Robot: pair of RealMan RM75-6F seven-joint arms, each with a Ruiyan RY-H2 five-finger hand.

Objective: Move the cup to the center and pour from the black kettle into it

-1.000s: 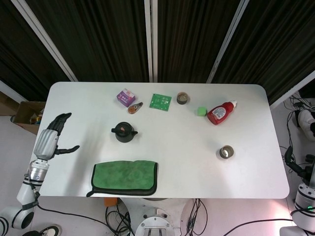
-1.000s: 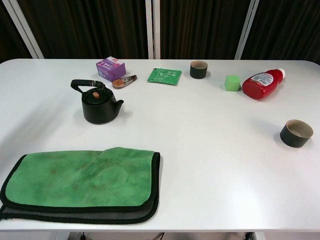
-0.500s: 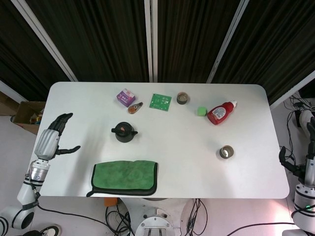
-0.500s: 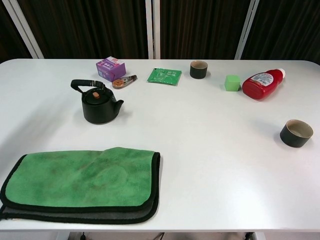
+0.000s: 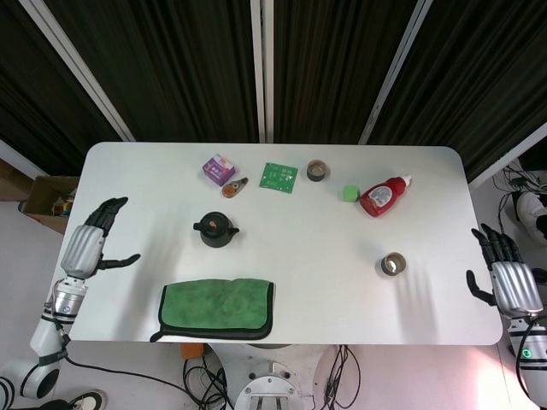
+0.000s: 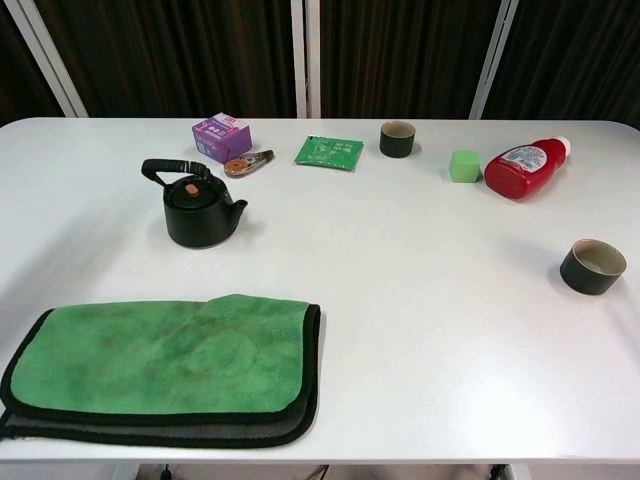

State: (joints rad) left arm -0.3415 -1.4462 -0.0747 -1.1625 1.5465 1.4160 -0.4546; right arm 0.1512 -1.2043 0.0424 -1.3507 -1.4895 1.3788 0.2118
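Note:
The black kettle (image 5: 215, 230) (image 6: 198, 211) stands upright left of the table's middle, its spout toward the right. A dark cup (image 5: 393, 264) (image 6: 592, 266) sits near the right side of the table; a second dark cup (image 5: 317, 170) (image 6: 397, 139) is at the back centre. My left hand (image 5: 90, 243) hovers open at the table's left edge, fingers spread, well apart from the kettle. My right hand (image 5: 508, 278) is open at the right edge, a little right of the near cup. Neither hand shows in the chest view.
A folded green cloth (image 5: 215, 307) (image 6: 165, 364) lies at the front left. Along the back are a purple box (image 5: 218, 169), a small brown tool (image 5: 234, 188), a green packet (image 5: 279, 177), a green cube (image 5: 349, 193) and a red bottle (image 5: 385, 196) on its side.
My right hand has come down into the head view at the table's right edge, fingers spread. The left hand has barely shifted. Nothing on the table has moved.

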